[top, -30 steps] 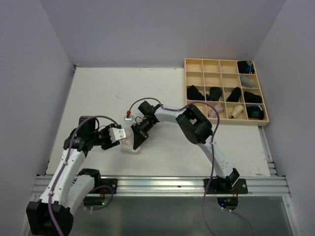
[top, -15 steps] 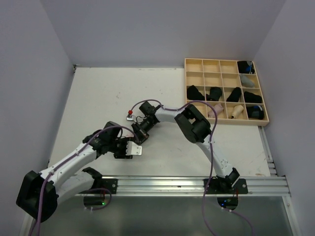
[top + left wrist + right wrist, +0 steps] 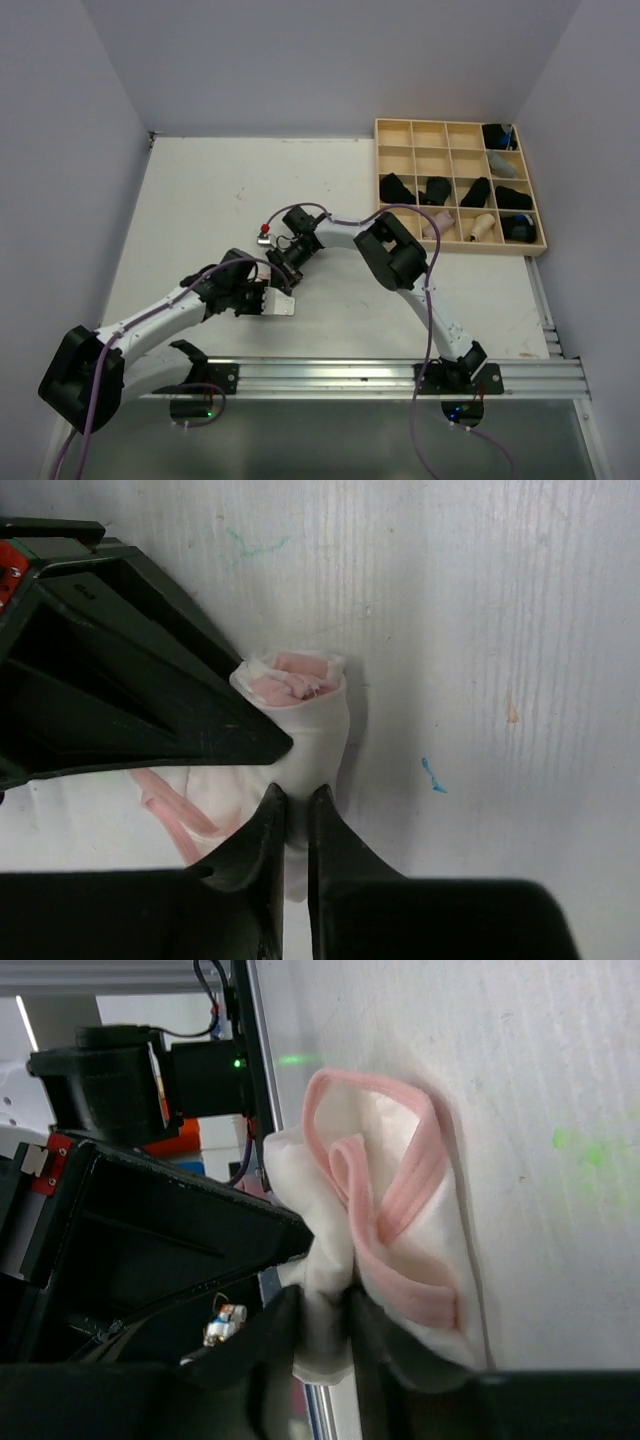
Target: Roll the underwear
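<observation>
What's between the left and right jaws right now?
Only the whitish, pink-edged underwear, partly rolled. In the left wrist view the left gripper shuts its jaws on the roll's end; in the right wrist view the right gripper is opening around the loose cloth.

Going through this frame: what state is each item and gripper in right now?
whitish underwear: partly rolled, pink edging showing at one end.
left gripper: shut, pinching the roll.
right gripper: opening around the cloth's loose part.
wooden tray: some compartments filled, others empty.
black rolls: sitting in tray compartments.
</observation>
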Available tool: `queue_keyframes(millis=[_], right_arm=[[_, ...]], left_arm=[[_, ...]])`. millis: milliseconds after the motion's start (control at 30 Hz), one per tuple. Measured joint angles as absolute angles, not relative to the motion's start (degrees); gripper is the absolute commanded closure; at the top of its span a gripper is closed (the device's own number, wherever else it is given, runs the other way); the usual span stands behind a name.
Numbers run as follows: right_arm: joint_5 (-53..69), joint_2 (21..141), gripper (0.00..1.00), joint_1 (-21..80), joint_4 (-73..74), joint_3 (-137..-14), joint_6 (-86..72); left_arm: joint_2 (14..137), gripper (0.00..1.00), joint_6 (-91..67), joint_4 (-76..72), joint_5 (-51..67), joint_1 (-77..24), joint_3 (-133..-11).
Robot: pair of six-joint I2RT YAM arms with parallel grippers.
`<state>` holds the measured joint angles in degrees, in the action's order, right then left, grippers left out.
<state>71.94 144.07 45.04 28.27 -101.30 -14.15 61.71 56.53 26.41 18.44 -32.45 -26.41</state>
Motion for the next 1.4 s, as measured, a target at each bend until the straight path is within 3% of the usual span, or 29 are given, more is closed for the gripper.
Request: queue_keyframes(millis=[200, 300, 467, 767, 867, 1033, 1400], right_arm=[[71.4, 143.1, 0.3, 43.9, 29.7, -102.6, -14.5], [69.9, 142.1, 0.22, 41.2, 30.9, -104.8, -13.1], [61.5, 138.6, 0.23, 33.7, 31.3, -105.8, -9.3], [49.2, 120.0, 0.41, 24.1, 31.4, -97.0, 1.1], [47.6, 110.1, 0.44, 26.2, 29.3, -90.6, 5.6], [44.4, 99.6, 0.42, 33.6, 28.9, -84.0, 17.0], [31.6, 102.0, 0.27, 55.4, 30.0, -81.8, 37.6]], left_arm=[[70.8, 1.0, 56.7, 32.3, 20.3, -32.1, -33.8], [75.7, 1.0, 56.9, 35.4, 22.6, -31.1, -37.9], [81.0, 1.0, 58.5, 39.9, 26.5, -28.6, -42.7], [100.7, 1.0, 63.2, 56.8, 40.8, -16.8, -58.0], [108.9, 0.99, 64.6, 64.3, 44.3, -14.2, -64.4], [120.0, 0.98, 65.2, 75.0, 47.7, -11.9, -73.4], [129.4, 0.91, 63.8, 84.4, 48.4, -11.3, -81.1]])
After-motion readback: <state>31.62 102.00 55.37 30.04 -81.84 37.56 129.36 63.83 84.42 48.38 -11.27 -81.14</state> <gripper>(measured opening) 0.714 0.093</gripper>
